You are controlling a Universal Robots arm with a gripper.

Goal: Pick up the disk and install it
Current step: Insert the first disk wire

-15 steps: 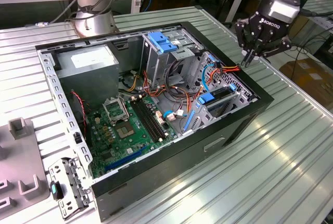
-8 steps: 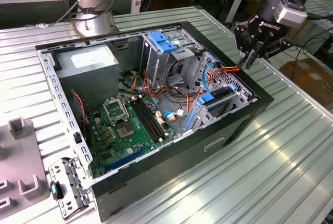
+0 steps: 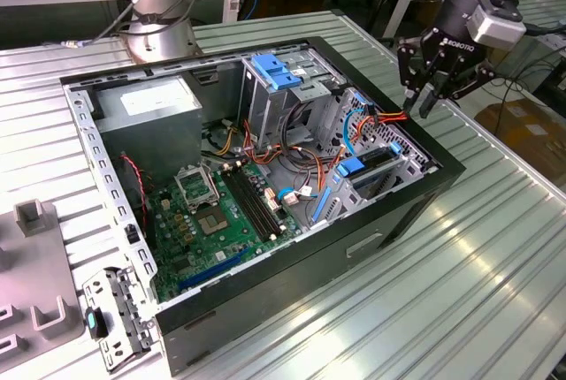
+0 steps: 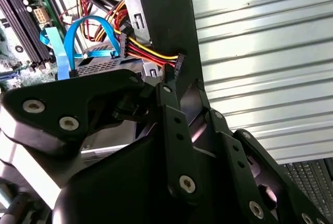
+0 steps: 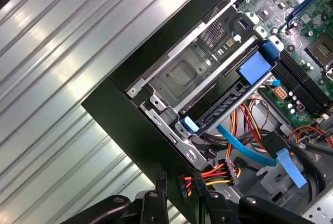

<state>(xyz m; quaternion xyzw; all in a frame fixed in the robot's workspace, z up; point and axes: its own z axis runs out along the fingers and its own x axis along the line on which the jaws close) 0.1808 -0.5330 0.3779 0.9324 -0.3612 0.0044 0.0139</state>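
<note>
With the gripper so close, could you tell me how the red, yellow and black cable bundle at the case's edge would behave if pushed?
The cable bundle would probably flex aside, since its thin wires curve loosely. It looks light. Its black connector sits by the case wall and might snag there.

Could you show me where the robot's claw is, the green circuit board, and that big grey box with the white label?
gripper (image 3: 431, 95): exterior view, between its fingertips.
green circuit board (image 3: 212, 225): exterior view, its middle.
grey box (image 3: 146, 106): exterior view, its labelled top.
</note>
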